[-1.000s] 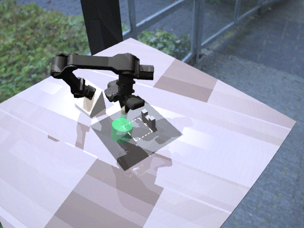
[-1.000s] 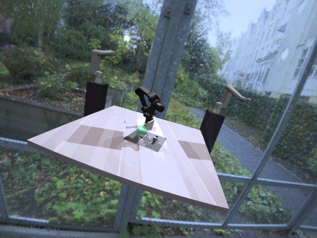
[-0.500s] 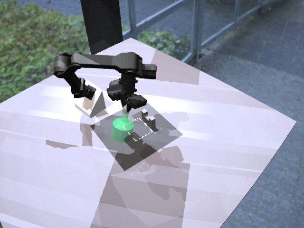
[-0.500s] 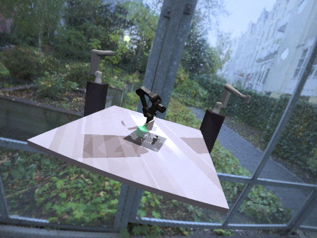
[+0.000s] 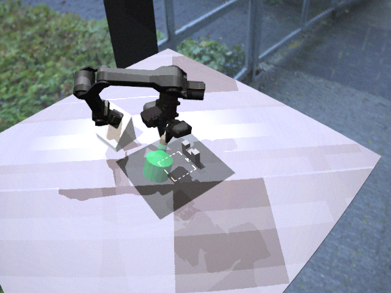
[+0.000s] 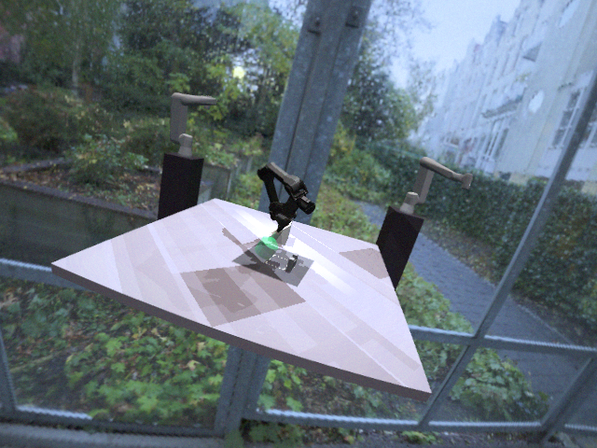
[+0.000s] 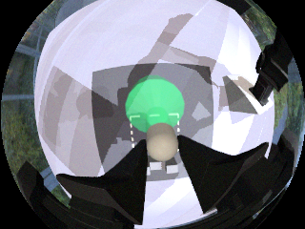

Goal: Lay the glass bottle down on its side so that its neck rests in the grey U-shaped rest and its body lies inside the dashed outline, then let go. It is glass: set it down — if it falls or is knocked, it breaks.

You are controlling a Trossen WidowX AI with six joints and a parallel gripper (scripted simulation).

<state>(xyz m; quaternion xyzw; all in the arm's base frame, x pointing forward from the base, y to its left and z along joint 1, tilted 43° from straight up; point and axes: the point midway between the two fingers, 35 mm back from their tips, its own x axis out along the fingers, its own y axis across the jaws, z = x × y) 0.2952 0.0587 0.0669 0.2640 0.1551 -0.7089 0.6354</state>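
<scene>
Claw on the neck, glass bottle still to be laid over!
Up close, the claw (image 5: 166, 136) (image 7: 162, 141) grips the green glass bottle (image 5: 157, 166) (image 6: 268, 243) (image 7: 154, 97) by its capped neck, body below, long axis near upright; beyond, the grey U-shaped rest (image 5: 195, 155) (image 6: 292, 261) (image 7: 172, 169) stands past the dashed outline (image 5: 195, 168) (image 7: 132, 138), so the neck should tip that way.
</scene>
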